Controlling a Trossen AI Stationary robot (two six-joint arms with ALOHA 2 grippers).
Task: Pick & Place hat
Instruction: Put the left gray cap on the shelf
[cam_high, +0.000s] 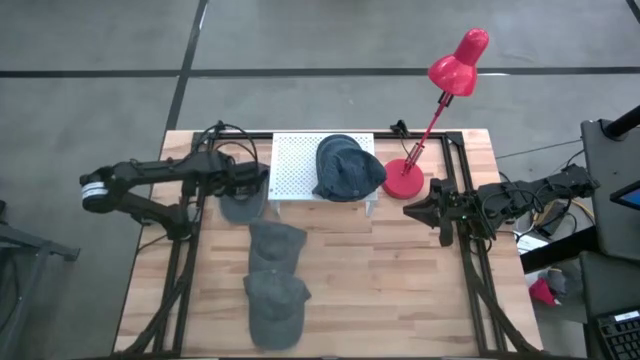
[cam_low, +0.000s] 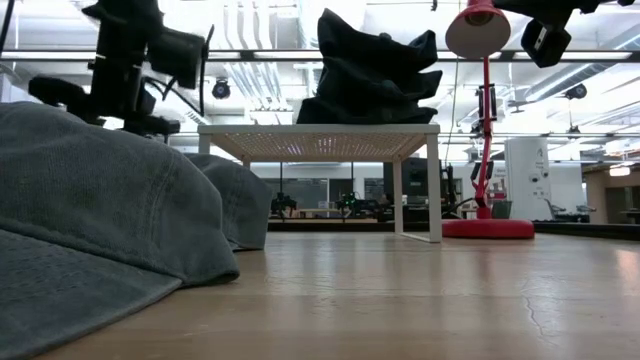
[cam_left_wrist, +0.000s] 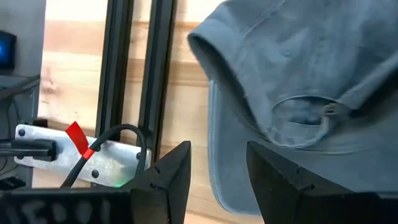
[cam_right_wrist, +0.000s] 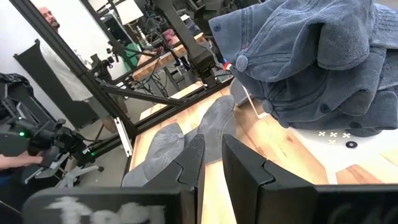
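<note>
Three grey caps lie in a row on the table: a far one (cam_high: 241, 207), a middle one (cam_high: 275, 243) and a near one (cam_high: 275, 308). More dark blue-grey hats are piled (cam_high: 348, 168) on a white perforated rack (cam_high: 290, 165). My left gripper (cam_high: 262, 180) hovers open over the far cap (cam_left_wrist: 298, 93), beside the rack's left edge; its fingers show no touch with the cloth. My right gripper (cam_high: 428, 212) waits near the lamp's base, off the table, its fingers (cam_right_wrist: 213, 162) a narrow gap apart, pointing toward the pile (cam_right_wrist: 311, 56).
A red desk lamp (cam_high: 405, 180) stands on the table right of the rack, its head (cam_high: 458, 65) leaning past the far edge. Black frame rails (cam_high: 470, 260) run along both table sides. Bare wood (cam_high: 390, 280) lies right of the caps. A person (cam_right_wrist: 46, 18) shows in the room beyond.
</note>
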